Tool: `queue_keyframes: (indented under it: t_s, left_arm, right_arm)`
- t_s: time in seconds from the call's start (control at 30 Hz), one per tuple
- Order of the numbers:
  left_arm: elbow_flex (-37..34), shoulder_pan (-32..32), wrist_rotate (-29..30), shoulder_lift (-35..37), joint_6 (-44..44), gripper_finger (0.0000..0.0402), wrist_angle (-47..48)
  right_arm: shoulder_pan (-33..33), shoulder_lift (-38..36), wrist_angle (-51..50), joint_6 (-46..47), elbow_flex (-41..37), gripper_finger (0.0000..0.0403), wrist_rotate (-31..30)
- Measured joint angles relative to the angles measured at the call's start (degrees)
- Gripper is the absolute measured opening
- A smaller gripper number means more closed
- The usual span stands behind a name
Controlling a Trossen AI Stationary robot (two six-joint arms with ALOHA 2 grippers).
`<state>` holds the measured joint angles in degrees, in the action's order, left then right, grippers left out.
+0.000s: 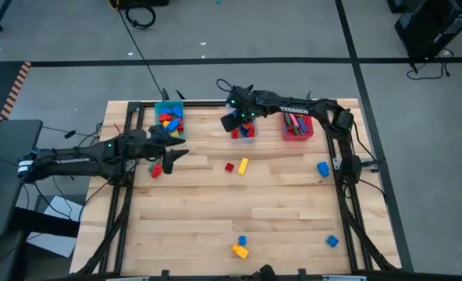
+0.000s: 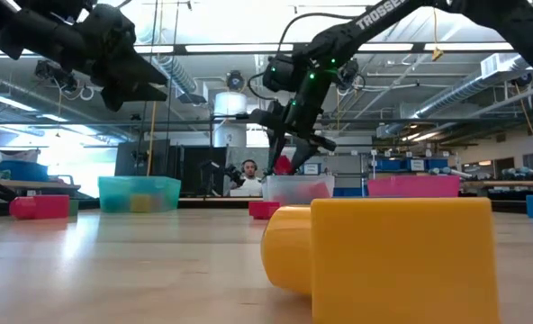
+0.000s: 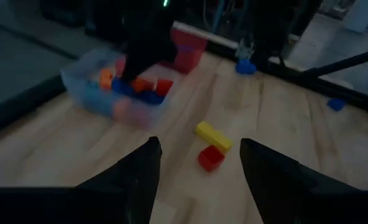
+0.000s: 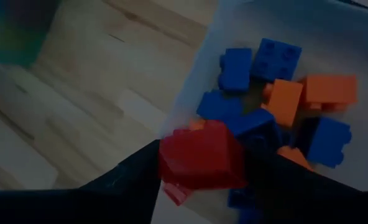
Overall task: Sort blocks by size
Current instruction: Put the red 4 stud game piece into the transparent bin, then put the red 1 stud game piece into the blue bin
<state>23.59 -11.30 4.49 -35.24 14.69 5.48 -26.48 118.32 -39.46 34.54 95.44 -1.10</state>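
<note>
My right arm reaches in from the table's right edge across its far side, elbow bent, wrist lit by green lamps and tipped downward. Its right gripper [image 4: 199, 163] hangs low over the middle of the far edge, the two dark fingers [image 4: 131, 177] opening around a red block [image 4: 201, 154] between them. My left arm stretches in from the left side, forearm nearly level above the wood. The left gripper [image 3: 199, 168] is raised clear of the surface, its fingers [image 3: 143, 171] spread well apart with nothing between them.
</note>
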Motion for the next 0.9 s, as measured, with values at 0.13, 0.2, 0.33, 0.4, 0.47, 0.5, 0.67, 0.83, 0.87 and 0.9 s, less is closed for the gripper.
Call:
queue_keyframes:
  t_s: [0.13,0.2,0.33,0.4,0.47,0.5,0.67,0.83,0.87,0.9]
  left_arm:
    - [0.00,-0.08,1.39,0.01,-4.77,0.0227,-3.43]
    - [0.00,-0.08,2.14,0.01,-6.04,0.0227,-4.94]
    - [0.00,-0.10,2.27,0.00,-5.48,0.0227,-5.76]
    - [0.00,-0.08,2.43,0.00,-5.52,0.0227,-6.10]
    - [0.00,-0.08,3.81,0.00,-5.44,0.0227,-6.06]
    - [0.00,-0.08,4.38,0.00,-5.27,0.0227,-6.03]
    - [0.00,-0.08,8.21,-0.02,-5.19,0.0227,-5.50]
    - [1.40,0.15,9.49,-0.67,-7.99,0.0227,-4.15]
    - [2.17,0.38,9.50,-1.07,-8.58,0.0227,-3.23]
    - [3.06,0.54,9.70,-1.66,-8.94,0.0227,-1.96]
  right_arm:
    - [0.02,-0.02,-0.49,0.09,-0.02,0.0260,-0.64]
    - [0.02,-0.02,-0.64,0.45,-0.02,0.0271,-0.69]
    - [0.17,-0.02,-1.42,0.43,-0.02,0.0286,-0.79]
    - [0.41,-0.36,-2.82,0.43,-0.04,0.0290,-0.81]
    - [0.84,-0.99,-4.60,0.19,-0.07,0.0290,-1.34]
    - [1.00,-1.51,-5.72,-0.01,-0.07,0.0289,-1.82]
    - [2.88,-5.16,-10.76,-0.45,-0.07,0.0280,-6.47]
    - [5.71,-10.05,-14.62,-8.31,-0.39,0.0272,-5.14]
    - [6.29,-11.26,-14.66,-9.01,-1.38,0.0271,-5.07]
    - [6.85,-12.61,-14.67,-9.17,-2.67,0.0270,-5.03]
